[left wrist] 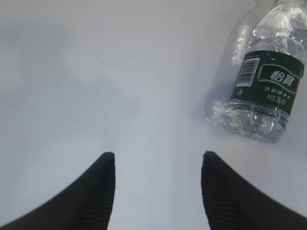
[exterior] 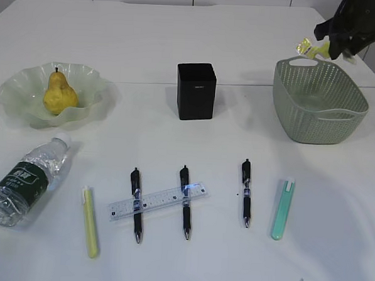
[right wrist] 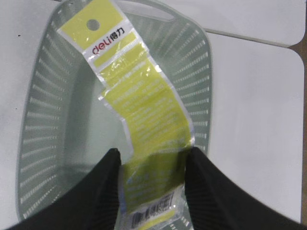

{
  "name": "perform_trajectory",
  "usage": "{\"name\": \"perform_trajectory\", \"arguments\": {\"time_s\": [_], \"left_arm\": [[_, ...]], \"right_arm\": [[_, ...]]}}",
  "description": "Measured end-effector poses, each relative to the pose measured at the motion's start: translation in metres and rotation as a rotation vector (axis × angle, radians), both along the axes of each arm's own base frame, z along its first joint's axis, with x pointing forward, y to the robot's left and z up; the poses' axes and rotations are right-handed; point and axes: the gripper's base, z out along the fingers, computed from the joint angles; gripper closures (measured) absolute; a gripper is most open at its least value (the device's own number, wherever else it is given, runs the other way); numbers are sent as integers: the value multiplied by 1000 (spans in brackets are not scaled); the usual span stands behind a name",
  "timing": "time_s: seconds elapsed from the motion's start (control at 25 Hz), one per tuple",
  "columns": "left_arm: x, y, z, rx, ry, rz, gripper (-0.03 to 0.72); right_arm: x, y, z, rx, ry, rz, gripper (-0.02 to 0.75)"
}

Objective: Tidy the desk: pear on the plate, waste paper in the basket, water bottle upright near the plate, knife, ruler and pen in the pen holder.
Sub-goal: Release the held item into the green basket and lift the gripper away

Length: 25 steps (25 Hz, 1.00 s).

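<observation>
The pen holder (exterior: 196, 90) stands upright at the middle of the white bench (exterior: 243, 43) and serves as reference. To its right sits the basket (exterior: 317, 103); the right tool (right wrist: 151, 165) hangs above the basket's far rim, its two dark fingers closed on the waste paper (right wrist: 139, 110), a yellow and white printed wrapper strip that hangs over the basket interior in the right wrist view. To the left of the pen holder lies the plate (exterior: 20, 91), with the pear (exterior: 59, 93) resting in it, stem up. Nearer the camera and left of the pen holder, the water bottle (exterior: 27, 179) lies on its side, white cap toward the plate. In front of the pen holder, three black pens (exterior: 136, 204) lie roughly parallel; the ruler (exterior: 157, 202) lies slantwise across the two left ones, whether over or under them cannot be told. A yellow knife (exterior: 90, 221) lies left of this group, a teal knife (exterior: 282, 208) at its right end. The left tool (left wrist: 158, 191) hovers over bare bench beside the bottle's base, fingers spread wide apart, holding nothing.
</observation>
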Motion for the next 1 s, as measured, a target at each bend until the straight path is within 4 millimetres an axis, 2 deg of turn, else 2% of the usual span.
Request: {"name": "perform_trajectory", "arguments": {"time_s": [0.28, 0.52, 1.0], "left_arm": [[0, 0, 0, 0, 2, 0, 287], [0, 0, 0, 0, 5, 1, 287], [-2, 0, -1, 0, 25, 5, 287]], "right_arm": [[-2, 1, -1, 53, 9, -90, 386], [1, 1, -15, 79, 39, -125, 386], [1, 3, -15, 112, 34, -159, 386]]}}
